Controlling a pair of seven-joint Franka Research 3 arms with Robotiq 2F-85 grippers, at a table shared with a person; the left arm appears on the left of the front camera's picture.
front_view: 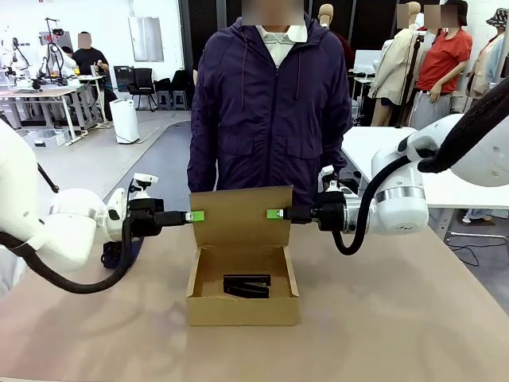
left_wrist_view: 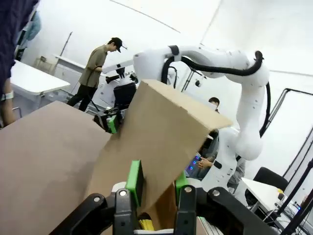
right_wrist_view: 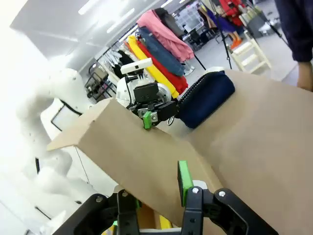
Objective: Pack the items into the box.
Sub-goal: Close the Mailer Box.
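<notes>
The tan cardboard box [front_view: 242, 312] sits mid-table with its flap lid [front_view: 238, 216] standing upright at the back. My left gripper [front_view: 196, 216] is shut on the flap's left edge, and my right gripper [front_view: 274, 213] is shut on its right edge. The black stapler-like device [front_view: 246, 285] lies inside the box. In the left wrist view the flap [left_wrist_view: 161, 127] runs between my gripper's [left_wrist_view: 156, 183] green pads, and a sliver of the yellow knife [left_wrist_view: 145, 225] shows below. In the right wrist view the flap [right_wrist_view: 146, 152] passes through my right gripper [right_wrist_view: 154, 196].
A person in a dark purple jacket [front_view: 270, 103] stands right behind the box at the far edge. A navy zippered pouch [right_wrist_view: 205, 98] lies on the table by my left arm. Bare brown tabletop [front_view: 398, 318] surrounds the box.
</notes>
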